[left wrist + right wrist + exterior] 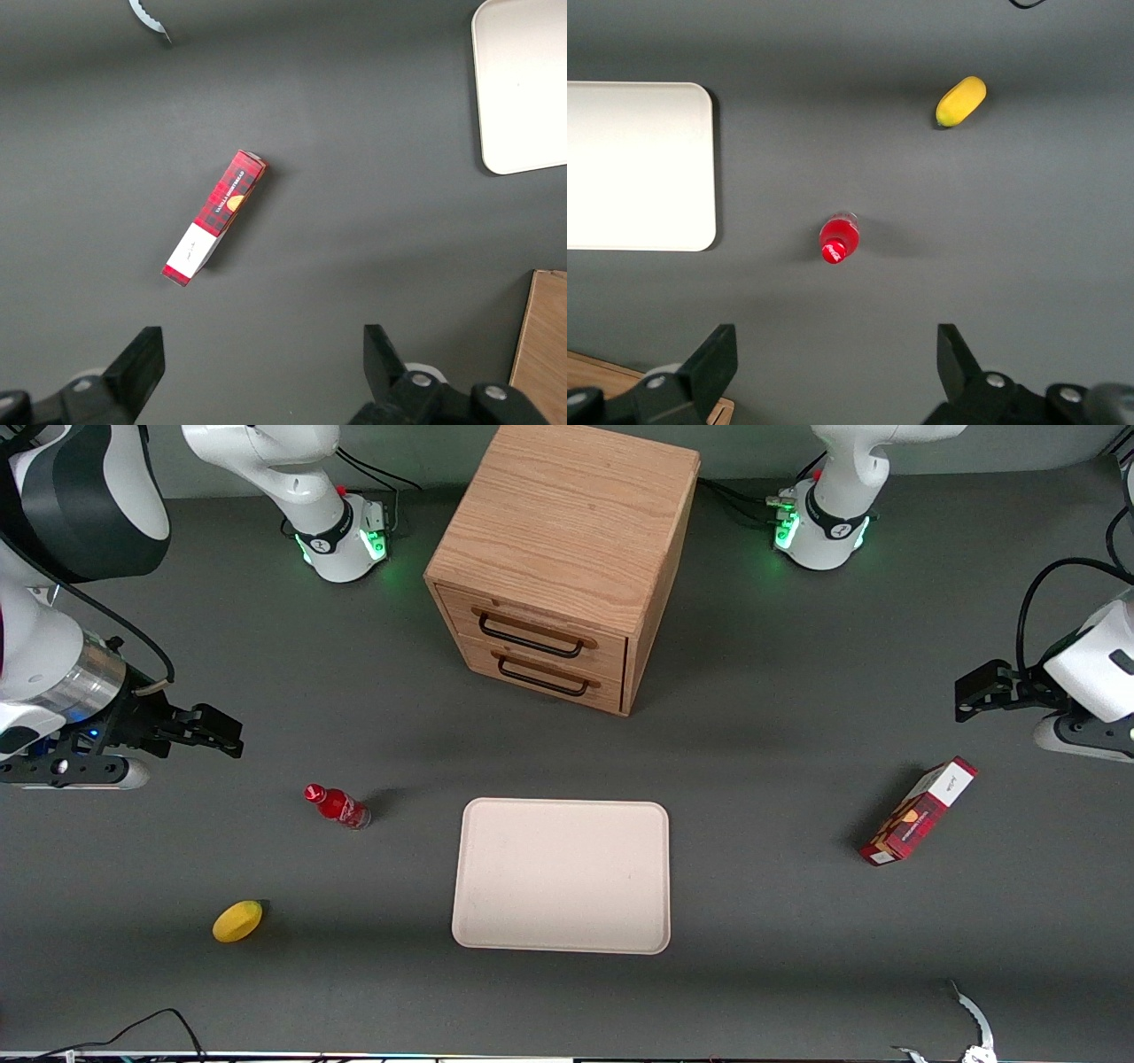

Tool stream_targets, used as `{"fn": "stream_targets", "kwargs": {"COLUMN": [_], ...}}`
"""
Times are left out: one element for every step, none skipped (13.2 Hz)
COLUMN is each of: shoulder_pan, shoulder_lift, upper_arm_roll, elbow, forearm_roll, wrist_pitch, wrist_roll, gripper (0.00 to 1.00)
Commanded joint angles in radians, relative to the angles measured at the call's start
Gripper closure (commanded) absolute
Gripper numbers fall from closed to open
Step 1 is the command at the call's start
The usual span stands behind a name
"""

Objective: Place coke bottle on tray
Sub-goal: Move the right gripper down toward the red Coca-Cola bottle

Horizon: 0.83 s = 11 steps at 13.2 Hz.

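while the gripper (833,372) hangs spread above it, the red-capped coke bottle (337,805) stands upright.

wooden drawer cabinet (620,376): only a corner shows in the right wrist view | flat beige tray (638,164): cut by edge | black two-finger gripper (837,372): rear cropped

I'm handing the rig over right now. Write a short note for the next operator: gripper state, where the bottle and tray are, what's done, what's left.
Gripper: open, holding nothing, raised above the table toward the working arm's end, apart from the coke bottle.
Coke bottle: standing on the table beside the tray, not touching it.
Tray: nothing on it, in front of the drawer cabinet.
Done: nothing yet.
Left: descend over the bottle, grasp, lift, set it on the tray.
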Motion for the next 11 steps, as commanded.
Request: {"fn": "stream_targets", "kwargs": {"shoulder_pan": [-0.002, -0.004, -0.005, -0.007, -0.01, -0.008, -0.007, -0.007, -0.007, -0.007, -0.008], "shoulder_lift": [0.0, 0.001, 0.003, 0.004, 0.003, 0.0, 0.003, 0.007, 0.007, 0.004, 0.003], "upper_arm_roll": [0.005, 0.007, 0.005, 0.005, 0.005, 0.005, 0.007, 0.008, 0.008, 0.008, 0.008], "elbow": [0.023, 0.023, 0.024, 0.026, 0.025, 0.015, 0.011, 0.008, -0.014, -0.041, -0.072], "forearm_roll": [0.02, 0.02, 0.019, 0.019, 0.019, 0.02, 0.019, 0.019, 0.019, 0.019, 0.019], "wrist_pitch": [-0.024, -0.024, -0.024, -0.024, -0.024, -0.024, -0.024, -0.024, -0.015, 0.0, 0.032], "wrist_roll": [0.021, 0.021, 0.021, 0.011, 0.02, 0.021, 0.02, 0.018, 0.018, 0.017, 0.009], "gripper": [0.0, 0.0, 0.0, 0.0, 0.0, 0.0, 0.0, 0.0, 0.0, 0.0, 0.0]}}
